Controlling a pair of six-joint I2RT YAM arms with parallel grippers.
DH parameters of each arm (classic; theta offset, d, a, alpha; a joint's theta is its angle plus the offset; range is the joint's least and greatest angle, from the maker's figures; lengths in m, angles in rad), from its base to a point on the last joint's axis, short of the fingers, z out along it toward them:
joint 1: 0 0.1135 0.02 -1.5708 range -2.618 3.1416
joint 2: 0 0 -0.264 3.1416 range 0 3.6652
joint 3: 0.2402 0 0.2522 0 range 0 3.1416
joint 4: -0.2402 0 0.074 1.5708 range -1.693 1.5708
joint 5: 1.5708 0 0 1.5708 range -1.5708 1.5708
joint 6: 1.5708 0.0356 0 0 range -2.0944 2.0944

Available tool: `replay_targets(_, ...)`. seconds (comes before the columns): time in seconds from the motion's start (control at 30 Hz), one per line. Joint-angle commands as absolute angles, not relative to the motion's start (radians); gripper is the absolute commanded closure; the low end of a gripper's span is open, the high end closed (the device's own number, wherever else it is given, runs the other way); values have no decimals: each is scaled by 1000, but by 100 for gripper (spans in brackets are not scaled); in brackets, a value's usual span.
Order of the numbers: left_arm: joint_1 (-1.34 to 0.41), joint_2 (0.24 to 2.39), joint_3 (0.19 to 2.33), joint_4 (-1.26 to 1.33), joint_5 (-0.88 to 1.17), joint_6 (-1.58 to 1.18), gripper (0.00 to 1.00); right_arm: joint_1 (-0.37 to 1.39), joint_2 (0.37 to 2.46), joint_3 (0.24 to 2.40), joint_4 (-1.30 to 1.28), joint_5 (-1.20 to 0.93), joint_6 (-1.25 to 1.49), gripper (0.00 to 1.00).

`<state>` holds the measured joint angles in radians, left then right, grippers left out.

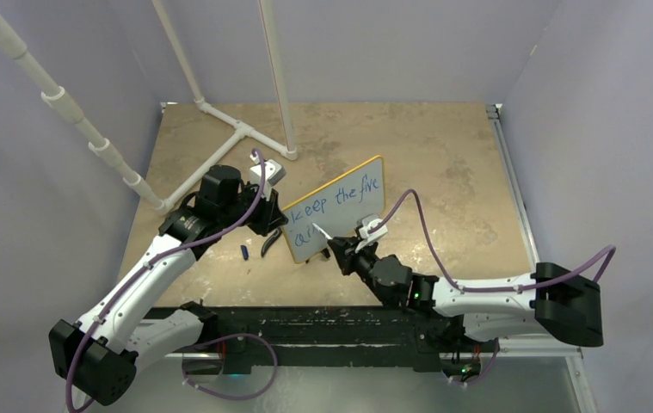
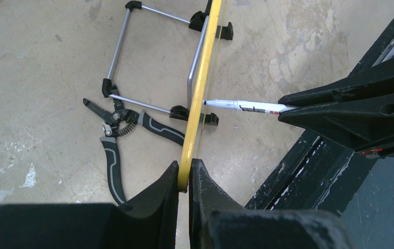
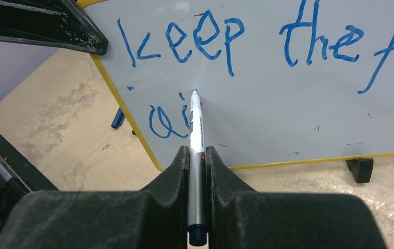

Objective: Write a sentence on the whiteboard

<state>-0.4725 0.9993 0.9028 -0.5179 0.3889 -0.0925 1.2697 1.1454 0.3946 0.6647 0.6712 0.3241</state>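
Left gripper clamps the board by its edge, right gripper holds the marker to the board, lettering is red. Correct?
No: the lettering is blue, not red; the right wrist view shows it. The rest holds: left gripper clamps the whiteboard by its edge, right gripper holds the marker to it.

Robot lab cell: plain walls around stained worktop, white pipe frame, left arm, right arm bolted at edge.
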Motion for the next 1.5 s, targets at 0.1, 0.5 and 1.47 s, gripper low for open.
replay_targets(0.1,-475,989,908,-500,386,-94,100,1270,1144,437,698,704,309,100)
replay_targets(0.5,-476,991,909,-503,381,-97,100,1270,1103,367,666,650,372,100)
replay_targets(1.47,-476,1039,993,-489,369,-106,46,1235,954,252,658,488,352,100)
